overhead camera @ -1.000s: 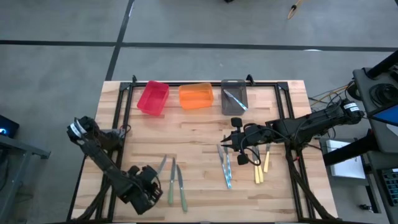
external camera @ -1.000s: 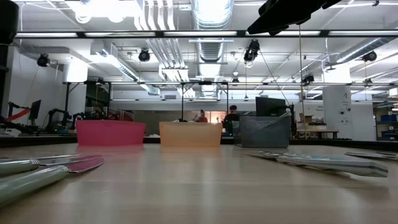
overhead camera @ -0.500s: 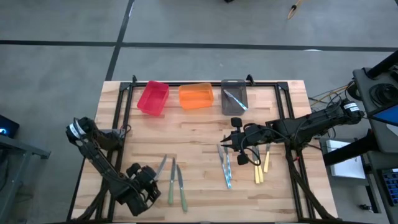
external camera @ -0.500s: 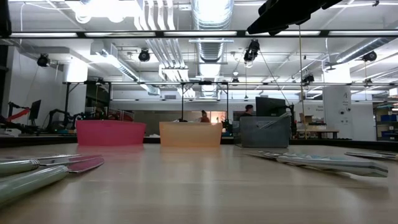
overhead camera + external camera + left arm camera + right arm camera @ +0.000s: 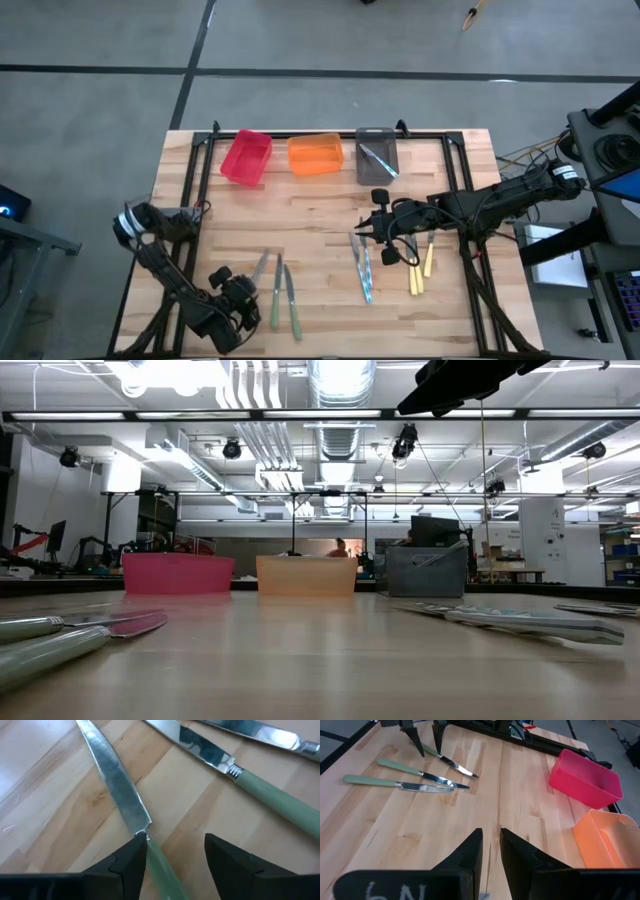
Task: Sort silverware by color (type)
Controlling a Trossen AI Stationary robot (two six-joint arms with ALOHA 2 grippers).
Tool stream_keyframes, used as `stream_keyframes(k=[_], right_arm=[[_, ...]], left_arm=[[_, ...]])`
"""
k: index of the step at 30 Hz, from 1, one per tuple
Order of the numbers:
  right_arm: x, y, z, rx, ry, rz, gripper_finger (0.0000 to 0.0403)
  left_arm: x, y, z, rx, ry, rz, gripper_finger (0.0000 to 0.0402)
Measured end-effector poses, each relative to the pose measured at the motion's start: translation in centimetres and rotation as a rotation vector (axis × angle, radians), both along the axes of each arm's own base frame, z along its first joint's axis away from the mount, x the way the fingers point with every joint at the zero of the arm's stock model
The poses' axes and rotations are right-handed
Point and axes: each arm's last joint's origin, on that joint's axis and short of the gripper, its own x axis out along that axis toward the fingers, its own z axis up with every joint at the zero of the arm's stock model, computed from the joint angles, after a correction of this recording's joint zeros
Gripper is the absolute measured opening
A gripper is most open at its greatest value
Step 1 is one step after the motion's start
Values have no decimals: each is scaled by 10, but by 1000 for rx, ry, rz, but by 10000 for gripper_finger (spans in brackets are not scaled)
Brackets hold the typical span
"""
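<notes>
Three green-handled knives [image 5: 275, 285] of the silverware lie on the wooden table at the near left. My left gripper [image 5: 175, 842] is open low over the leftmost one [image 5: 257, 270], its fingers on either side of the green handle [image 5: 161, 867], just behind the blade [image 5: 117, 785]. One finger [image 5: 132, 857] stands right beside the handle; I cannot tell whether it touches. My right gripper [image 5: 366, 229] hangs above mid-table, open by a narrow gap [image 5: 490, 837], with nothing between its fingers. Blue-handled pieces [image 5: 362, 268] and yellow-handled pieces [image 5: 420, 268] lie near it.
A pink bin [image 5: 246, 156], an orange bin [image 5: 316, 154] and a grey bin [image 5: 376, 155] holding a utensil stand along the far edge. Black frame rails [image 5: 195, 190] run down both table sides. Bare wood lies between the two groups of silverware.
My left gripper has sunk toward the table over the leftmost green knife and rolled a little. The silverware and my right arm have kept still.
</notes>
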Motion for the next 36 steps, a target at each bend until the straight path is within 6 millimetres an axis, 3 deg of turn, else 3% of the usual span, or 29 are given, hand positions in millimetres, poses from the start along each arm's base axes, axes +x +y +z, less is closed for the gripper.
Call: stream_keyframes(k=[14,22,29,36], right_arm=[[0,0,-1,-6,-4,5,57],[0,0,-1,-6,-4,5,57],[0,0,-1,-6,-4,5,57],[0,0,-1,-6,-3,5,57]], left_arm=[[-2,1,-11,-19,8,94,180],[-1,0,-20,-15,-6,138,117],[-2,2,-21,-27,-24,209,30],[-3,4,-20,-39,-38,273,23]])
